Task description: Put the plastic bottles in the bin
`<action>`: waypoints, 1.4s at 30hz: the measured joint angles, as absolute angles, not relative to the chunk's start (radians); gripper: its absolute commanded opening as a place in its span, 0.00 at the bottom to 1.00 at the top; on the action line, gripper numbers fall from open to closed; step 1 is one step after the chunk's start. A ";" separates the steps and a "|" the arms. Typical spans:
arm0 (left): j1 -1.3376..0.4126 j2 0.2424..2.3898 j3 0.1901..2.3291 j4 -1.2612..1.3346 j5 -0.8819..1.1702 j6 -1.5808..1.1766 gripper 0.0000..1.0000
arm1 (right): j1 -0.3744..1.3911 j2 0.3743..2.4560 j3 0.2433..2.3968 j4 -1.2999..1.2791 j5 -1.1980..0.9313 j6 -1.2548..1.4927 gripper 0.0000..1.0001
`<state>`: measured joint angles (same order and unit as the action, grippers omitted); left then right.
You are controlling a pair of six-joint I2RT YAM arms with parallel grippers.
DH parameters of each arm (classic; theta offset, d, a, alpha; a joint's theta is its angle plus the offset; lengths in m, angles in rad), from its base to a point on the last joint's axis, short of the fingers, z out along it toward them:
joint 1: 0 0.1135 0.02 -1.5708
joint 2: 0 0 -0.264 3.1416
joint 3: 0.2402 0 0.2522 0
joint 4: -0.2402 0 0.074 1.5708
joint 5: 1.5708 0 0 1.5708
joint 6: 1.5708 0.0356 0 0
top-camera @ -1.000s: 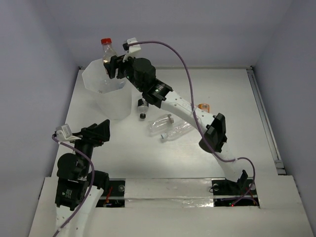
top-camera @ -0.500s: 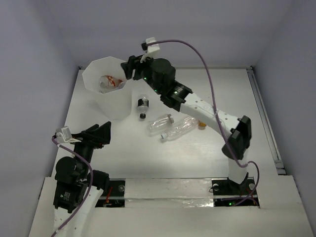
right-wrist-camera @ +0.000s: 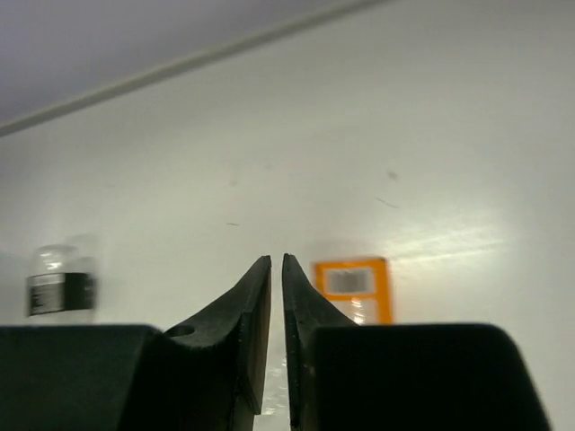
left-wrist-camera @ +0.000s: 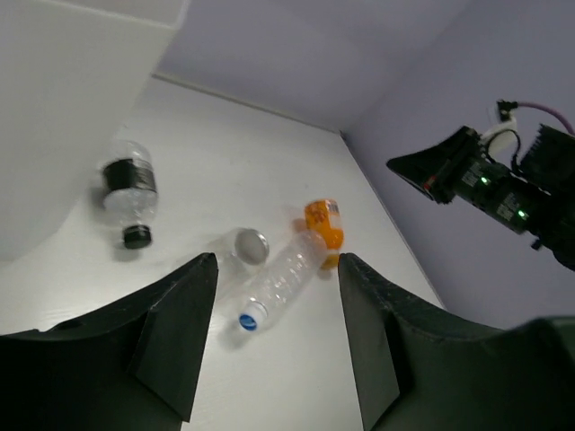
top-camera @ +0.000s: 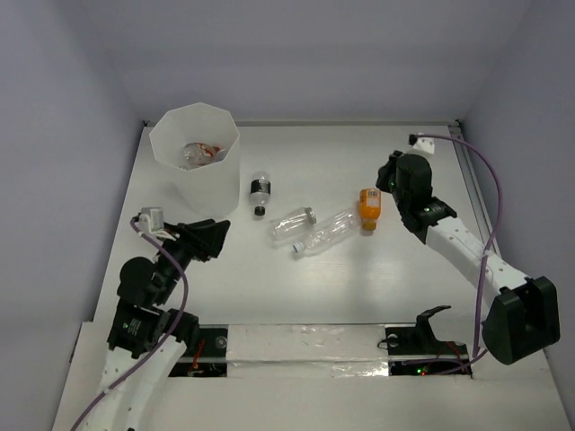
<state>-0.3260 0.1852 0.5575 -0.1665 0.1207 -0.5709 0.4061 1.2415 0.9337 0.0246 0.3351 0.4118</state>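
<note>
The bin [top-camera: 162,144] stands at the back left, and a red-capped bottle [top-camera: 199,154] lies inside it. On the table lie a black-capped bottle [top-camera: 260,191], two clear bottles [top-camera: 295,224] [top-camera: 325,233] and an orange bottle [top-camera: 369,205]. My right gripper [top-camera: 384,175] hovers just right of the orange bottle [right-wrist-camera: 352,283]; its jaws are shut with nothing between them [right-wrist-camera: 277,260]. My left gripper [top-camera: 218,235] sits near the bin's front, open and empty [left-wrist-camera: 277,269], facing the blue-capped clear bottle [left-wrist-camera: 278,283] and the black-capped bottle [left-wrist-camera: 126,184].
The bin's white wall [left-wrist-camera: 54,117] fills the left of the left wrist view. The right arm [left-wrist-camera: 485,180] hangs over the table's right side. A raised rail [top-camera: 481,215] runs along the table's right edge.
The right gripper let the red-capped bottle fall into the bin, swung back right to beside the orange bottle, and its jaws shut. The left gripper moved slightly to the right.
</note>
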 measured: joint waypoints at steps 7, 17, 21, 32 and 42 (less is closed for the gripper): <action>-0.415 0.427 0.515 0.021 0.306 -0.606 0.58 | 0.274 1.235 0.854 -0.059 0.249 0.443 0.89; -0.911 0.825 0.591 0.184 -0.002 -0.512 0.78 | 0.224 1.423 0.907 -0.131 0.093 0.396 1.00; -0.996 1.040 0.640 0.227 -0.093 -0.442 0.79 | 0.203 1.522 0.984 -0.191 0.031 0.360 1.00; -1.007 1.218 0.723 0.283 -0.142 -0.251 0.85 | 0.183 1.807 1.237 -0.363 -0.054 0.275 0.96; -1.007 1.531 0.903 0.272 -0.134 -0.142 0.89 | 0.183 1.852 1.314 -0.503 -0.043 0.238 0.62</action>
